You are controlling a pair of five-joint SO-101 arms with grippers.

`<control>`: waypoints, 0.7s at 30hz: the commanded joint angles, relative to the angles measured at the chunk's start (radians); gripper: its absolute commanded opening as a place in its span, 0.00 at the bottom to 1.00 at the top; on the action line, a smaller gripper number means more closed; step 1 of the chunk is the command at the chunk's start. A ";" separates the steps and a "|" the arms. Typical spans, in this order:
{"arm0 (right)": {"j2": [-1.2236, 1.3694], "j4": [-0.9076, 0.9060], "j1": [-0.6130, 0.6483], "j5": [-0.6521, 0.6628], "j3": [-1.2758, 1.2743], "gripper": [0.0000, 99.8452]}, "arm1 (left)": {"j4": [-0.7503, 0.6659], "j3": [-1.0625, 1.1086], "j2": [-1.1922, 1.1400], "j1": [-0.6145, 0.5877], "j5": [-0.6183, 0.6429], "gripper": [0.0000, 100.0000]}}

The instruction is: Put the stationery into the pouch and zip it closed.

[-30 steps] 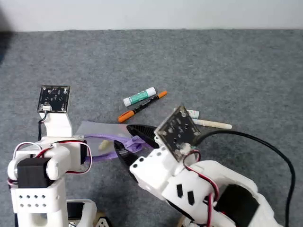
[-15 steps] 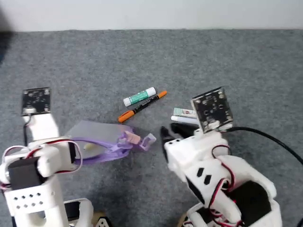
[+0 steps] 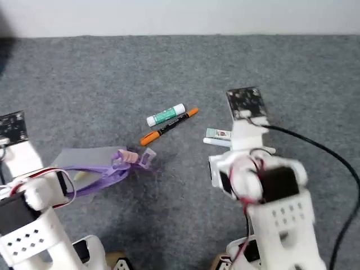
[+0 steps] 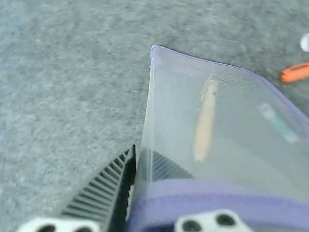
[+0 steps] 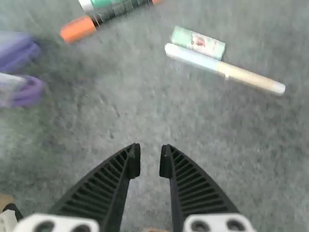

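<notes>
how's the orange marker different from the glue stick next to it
The orange marker is longer and thinner than the glue stick. The marker has a dark barrel with orange ends, while the glue stick is white with a green label. Both lie flat on the grey table, side by side at nearly the same slant, and both are outside the pouch.
</notes>
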State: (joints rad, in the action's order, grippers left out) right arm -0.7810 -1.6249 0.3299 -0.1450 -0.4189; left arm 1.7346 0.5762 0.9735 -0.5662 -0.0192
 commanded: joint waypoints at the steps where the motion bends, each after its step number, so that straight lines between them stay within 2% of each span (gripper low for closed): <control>1: 0.054 -0.001 -0.005 0.014 0.009 0.08 | 0.020 -0.045 0.009 -0.041 -0.005 0.01; 7: 0.177 0.062 -0.005 0.020 0.009 0.08 | 0.020 -0.045 0.009 -0.041 -0.005 0.01; 12: 0.312 0.130 -0.007 0.138 0.021 0.08 | 0.020 -0.045 0.011 -0.041 -0.005 0.01; 15: 0.400 0.159 -0.007 0.170 0.114 0.13 | 0.020 -0.045 0.011 -0.041 -0.005 0.01; 18: 0.521 0.216 -0.004 0.130 0.235 0.20 | 0.020 -0.045 0.011 -0.041 -0.005 0.01; 21: 0.674 0.260 0.001 -0.006 0.371 0.24 | 0.020 -0.045 0.011 -0.041 -0.003 0.01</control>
State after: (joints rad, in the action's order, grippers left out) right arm -0.2133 -1.4085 0.3360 -0.0422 -0.1995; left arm 1.7346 0.5762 0.9735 -0.5984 -0.0192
